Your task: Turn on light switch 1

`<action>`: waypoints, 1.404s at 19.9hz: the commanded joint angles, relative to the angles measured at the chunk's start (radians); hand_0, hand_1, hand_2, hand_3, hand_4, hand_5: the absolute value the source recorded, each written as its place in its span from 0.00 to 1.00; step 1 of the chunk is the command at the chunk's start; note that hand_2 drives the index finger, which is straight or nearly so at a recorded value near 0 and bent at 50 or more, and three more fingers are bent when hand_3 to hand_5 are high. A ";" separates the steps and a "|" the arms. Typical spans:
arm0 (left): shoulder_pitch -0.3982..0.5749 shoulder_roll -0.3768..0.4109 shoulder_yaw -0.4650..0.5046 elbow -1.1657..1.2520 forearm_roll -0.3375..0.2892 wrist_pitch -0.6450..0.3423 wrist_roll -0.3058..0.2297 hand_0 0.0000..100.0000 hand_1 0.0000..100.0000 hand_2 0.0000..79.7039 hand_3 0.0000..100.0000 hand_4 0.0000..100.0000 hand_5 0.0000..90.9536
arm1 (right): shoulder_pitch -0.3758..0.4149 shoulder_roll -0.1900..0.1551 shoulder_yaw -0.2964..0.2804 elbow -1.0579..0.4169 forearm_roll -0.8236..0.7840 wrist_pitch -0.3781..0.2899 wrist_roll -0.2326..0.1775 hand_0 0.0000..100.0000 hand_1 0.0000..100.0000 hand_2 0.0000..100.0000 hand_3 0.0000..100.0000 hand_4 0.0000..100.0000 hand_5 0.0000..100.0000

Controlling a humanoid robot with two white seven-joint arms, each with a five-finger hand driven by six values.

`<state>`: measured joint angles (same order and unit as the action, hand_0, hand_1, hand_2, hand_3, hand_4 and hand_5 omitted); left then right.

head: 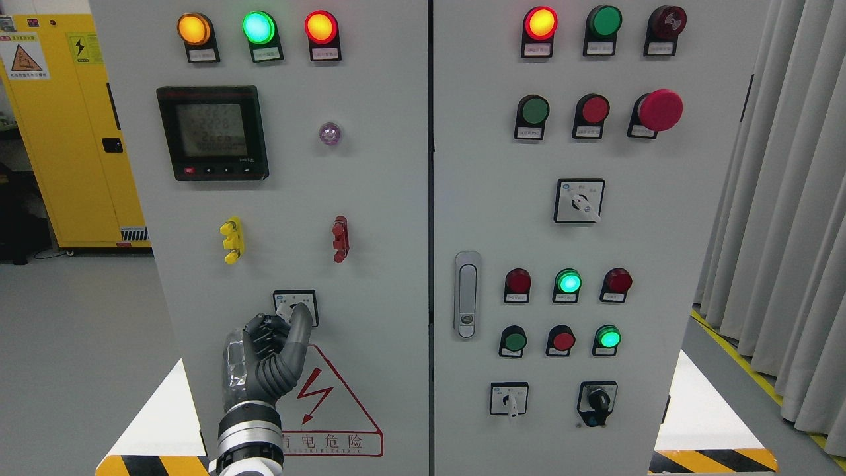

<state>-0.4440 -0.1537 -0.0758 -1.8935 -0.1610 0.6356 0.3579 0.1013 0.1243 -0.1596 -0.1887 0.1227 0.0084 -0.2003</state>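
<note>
The left hand [274,350] comes up from the bottom edge, left of the middle, and reaches the small square switch [295,308] low on the left door of the grey cabinet [383,198]. That switch sits below the yellow handle [232,240] and the red handle [340,238], just above the red warning triangle [327,396]. The fingers [301,327] are curled, with one stretched up so its tip lies on the knob at the middle of the switch; whether the knob is truly pinched I cannot tell, since the hand hides part of it. The right hand is nowhere to be seen. To do this well, I reckon the hand should get two fingers on opposite sides of the knob, then turn from the wrist in a steady twist rather than push sideways. A lone fingertip would likely slide off the smooth knob. It should also keep square to the door so the turn stays on the knob's own axis.
</note>
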 commanded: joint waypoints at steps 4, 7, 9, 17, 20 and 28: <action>0.001 0.000 -0.001 0.001 0.000 -0.004 0.012 0.47 0.50 0.76 0.96 0.89 0.94 | 0.000 0.000 0.000 0.000 0.000 -0.001 -0.001 0.00 0.50 0.04 0.00 0.00 0.00; 0.001 0.000 -0.001 0.001 0.002 -0.005 0.012 0.48 0.50 0.76 0.96 0.89 0.94 | 0.000 0.000 0.000 0.000 0.000 -0.001 0.001 0.00 0.50 0.04 0.00 0.00 0.00; 0.002 0.000 -0.001 0.001 0.002 -0.005 0.012 0.51 0.49 0.76 0.96 0.89 0.94 | 0.000 0.000 0.000 0.000 0.000 -0.001 0.001 0.00 0.50 0.04 0.00 0.00 0.00; 0.004 0.000 -0.001 0.001 0.005 -0.005 0.012 0.32 0.46 0.78 0.96 0.89 0.94 | 0.000 0.000 0.000 0.000 0.000 -0.001 -0.001 0.00 0.50 0.04 0.00 0.00 0.00; 0.004 0.000 -0.001 0.001 0.005 -0.007 0.010 0.20 0.46 0.79 0.97 0.89 0.94 | 0.000 0.000 0.000 0.000 0.000 -0.001 0.001 0.00 0.50 0.04 0.00 0.00 0.00; 0.017 0.002 -0.002 -0.006 0.006 -0.014 0.012 0.05 0.45 0.80 0.98 0.89 0.94 | 0.000 0.000 0.000 0.000 0.000 -0.001 0.001 0.00 0.50 0.04 0.00 0.00 0.00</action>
<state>-0.4358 -0.1532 -0.0773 -1.8944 -0.1557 0.6244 0.3740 0.1012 0.1243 -0.1595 -0.1887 0.1227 0.0085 -0.2002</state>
